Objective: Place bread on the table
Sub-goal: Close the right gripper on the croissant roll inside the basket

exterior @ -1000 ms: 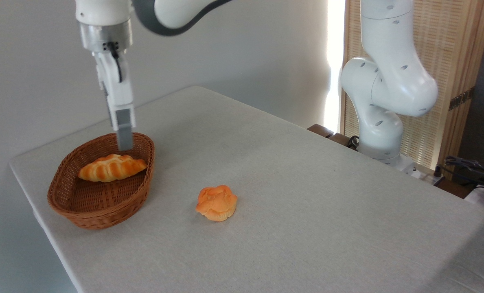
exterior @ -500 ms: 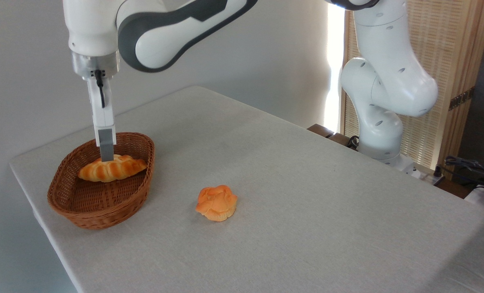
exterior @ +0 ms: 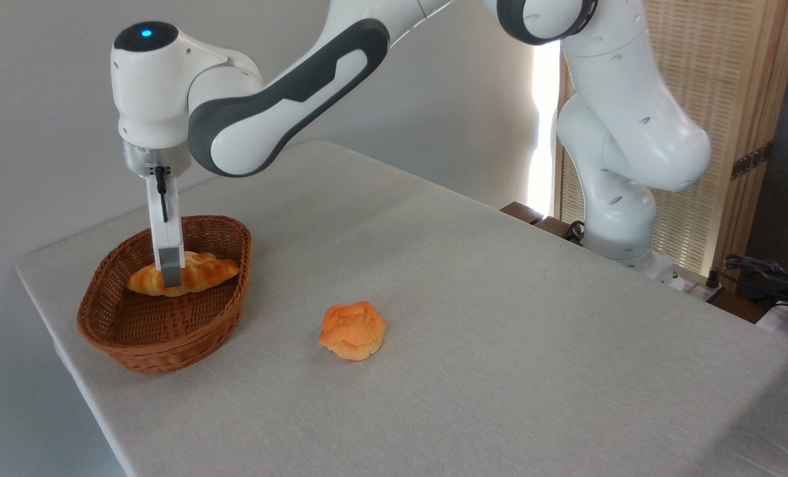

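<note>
Moved: gripper (exterior: 170, 277) has descended into the basket (exterior: 162, 344).
Fingers: straddling the bread (exterior: 195, 273); closure cannot be told.
Bread: inside basket, resting on its bottom.
Risk: off-centre grip could tip the loaf.

A matt, finely woven light grey-beige cloth covers the rectangular tabletop (exterior: 500, 318). The brown oval wicker basket (exterior: 168, 331) looks rough and ribbed. The golden-orange braided loaf (exterior: 201, 271) has a smooth, slightly glossy crust.

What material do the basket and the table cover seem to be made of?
The basket looks like brown woven wicker: its interlaced strands show on the wall. The table appears covered in matte grey-beige cloth, with a fine weave and soft folded edges.
</note>
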Robot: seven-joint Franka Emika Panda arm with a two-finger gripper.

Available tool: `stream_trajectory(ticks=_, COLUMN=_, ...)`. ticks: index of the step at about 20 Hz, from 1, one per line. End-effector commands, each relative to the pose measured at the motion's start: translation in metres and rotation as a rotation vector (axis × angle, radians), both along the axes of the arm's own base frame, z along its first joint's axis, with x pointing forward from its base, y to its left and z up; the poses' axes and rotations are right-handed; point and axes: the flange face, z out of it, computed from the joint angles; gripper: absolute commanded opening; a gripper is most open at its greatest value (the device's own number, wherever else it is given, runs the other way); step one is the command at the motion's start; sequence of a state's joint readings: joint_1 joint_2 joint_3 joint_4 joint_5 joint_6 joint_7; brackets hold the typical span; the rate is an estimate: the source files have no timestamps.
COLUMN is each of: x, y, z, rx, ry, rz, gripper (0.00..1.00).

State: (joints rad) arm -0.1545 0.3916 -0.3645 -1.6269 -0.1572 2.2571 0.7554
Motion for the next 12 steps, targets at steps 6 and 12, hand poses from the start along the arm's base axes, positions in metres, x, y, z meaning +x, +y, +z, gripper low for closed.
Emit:
stream_trajectory(ticks=6, x=-0.0029, y=-0.0124, z=-0.0232, rx=-0.005, ry=0.008, rz=-0.008, gripper=0.99)
stream_trajectory(ticks=12, x=-0.003, y=-0.0124, z=-0.026, rx=-0.002, ry=0.009, rz=-0.016, gripper=0.28)
